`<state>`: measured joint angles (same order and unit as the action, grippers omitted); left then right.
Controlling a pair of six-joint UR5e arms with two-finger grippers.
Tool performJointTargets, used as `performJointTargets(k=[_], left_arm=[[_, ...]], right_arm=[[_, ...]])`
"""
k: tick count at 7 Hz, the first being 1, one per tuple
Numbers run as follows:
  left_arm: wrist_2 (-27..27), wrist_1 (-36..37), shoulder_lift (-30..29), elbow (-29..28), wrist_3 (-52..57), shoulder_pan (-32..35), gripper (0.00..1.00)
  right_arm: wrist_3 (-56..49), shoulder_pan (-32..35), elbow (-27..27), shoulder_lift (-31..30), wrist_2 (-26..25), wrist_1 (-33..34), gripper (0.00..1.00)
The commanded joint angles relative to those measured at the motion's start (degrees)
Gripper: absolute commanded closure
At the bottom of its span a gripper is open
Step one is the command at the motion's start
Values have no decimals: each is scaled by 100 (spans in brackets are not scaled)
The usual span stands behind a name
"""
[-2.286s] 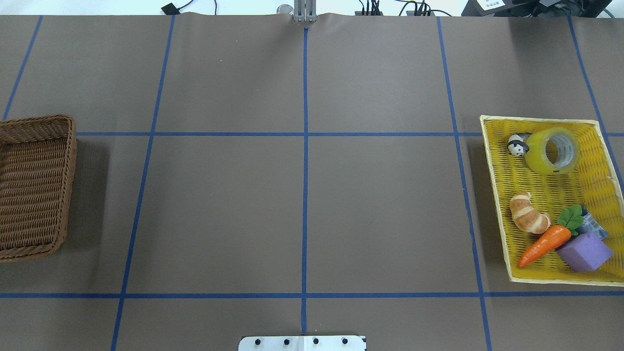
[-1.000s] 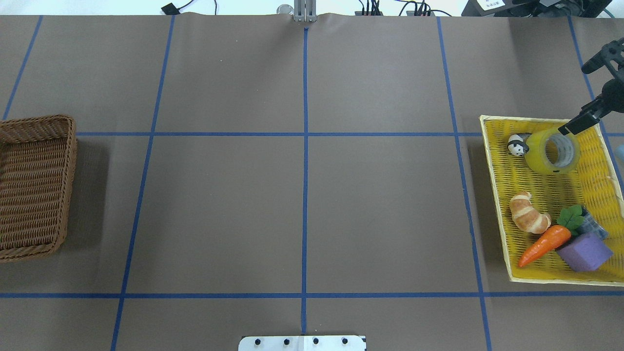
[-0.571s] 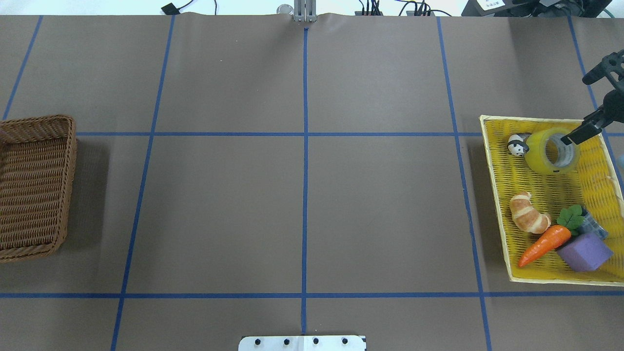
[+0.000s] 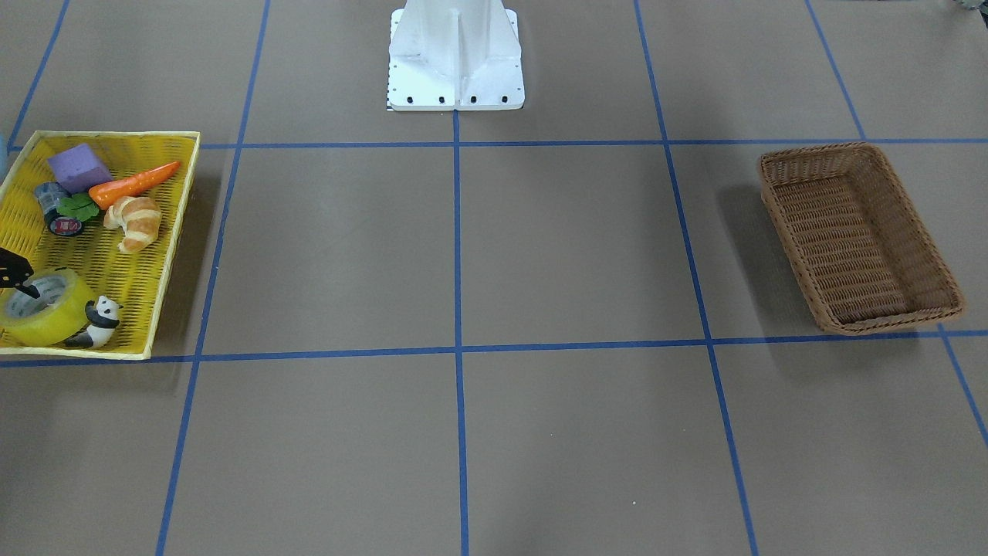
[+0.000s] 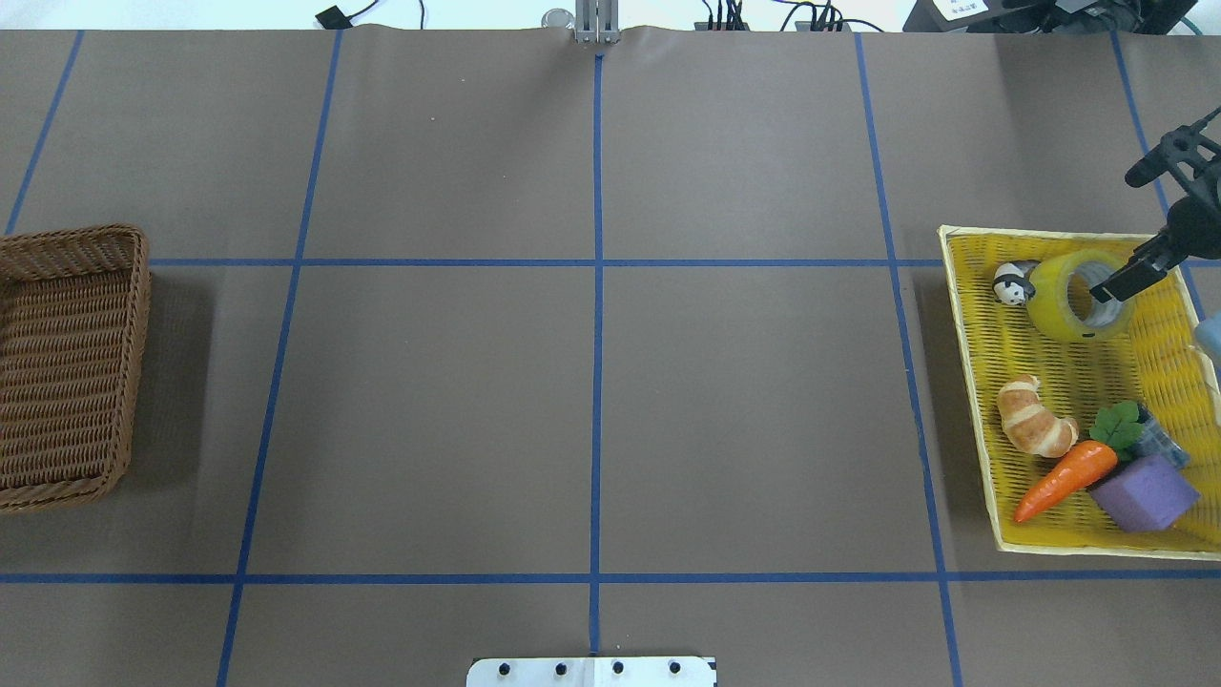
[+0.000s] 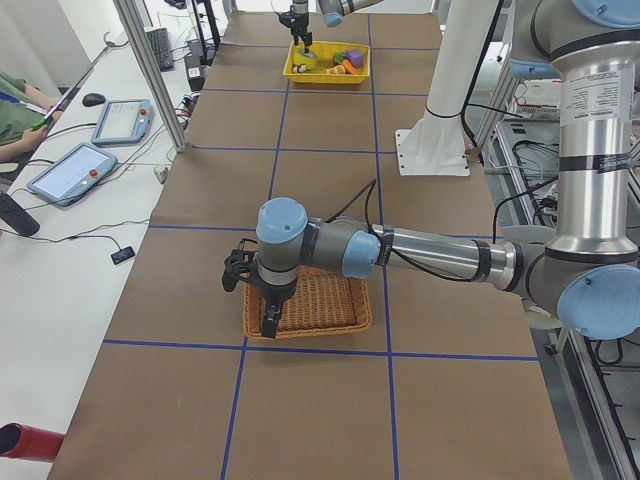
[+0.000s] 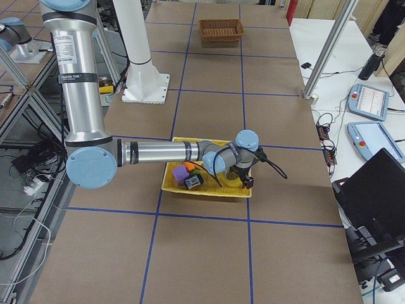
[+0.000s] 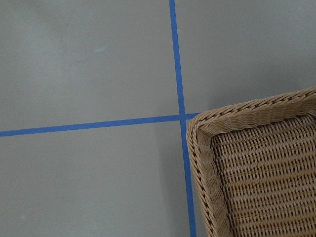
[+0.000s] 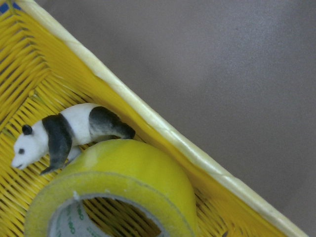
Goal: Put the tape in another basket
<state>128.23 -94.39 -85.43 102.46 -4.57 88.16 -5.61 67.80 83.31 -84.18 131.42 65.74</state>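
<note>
The yellow tape [image 5: 1049, 298] lies on its side at the far end of the flat yellow tray [image 5: 1171, 329], touching a panda figure [image 5: 1011, 283]. It also shows in the front view [image 4: 55, 320] and in the right wrist view [image 9: 133, 173]. My right gripper [image 5: 1113, 237] is open. One finger [image 5: 1118, 279] reaches into the tape's white-grey core and the other is outside the roll, beyond the tray's far edge. The brown wicker basket [image 5: 134, 286] sits empty at the table's left edge. My left gripper [image 6: 266, 318] hangs over its corner [image 8: 207, 129]; it is open.
The tray also holds a croissant [image 5: 1035, 429], a carrot [image 5: 1064, 480], a purple block [image 5: 1143, 491] and a small dark roll with a red label [image 4: 65, 225]. The robot's white base [image 4: 455, 69] stands at the near middle edge.
My right gripper came in from the right edge, moved down over the tray, and one finger has gone into the tape's core. The tape and the basket have not moved.
</note>
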Motion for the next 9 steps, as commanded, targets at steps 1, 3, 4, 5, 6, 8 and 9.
performJointTargets(k=[1,3,4,5,6,8,9], left_arm=[[0,0,9,-7,0,0,2],[0,0,0,-15,0,0,2],[0,0,9,-33,0,0,2],[0,0,9,-33,0,0,2],[0,0,9,-24,0,0,2],[0,-9,0,-7,0,0,2],[0,-9,0,-7,0,0,2]], right_arm=[[7,-65,-8,-2,-28,-8,20],[25,-109,-8,-2,-37,-17,39],[25,-127,-8,-2,-55,-17,44],[25,-127,1,6,-72,-17,60],[7,-127,45,6,-64,-52,94],[-36,-48,220,-2,137,-88,100],[-37,248,238,6,626,-88,100]])
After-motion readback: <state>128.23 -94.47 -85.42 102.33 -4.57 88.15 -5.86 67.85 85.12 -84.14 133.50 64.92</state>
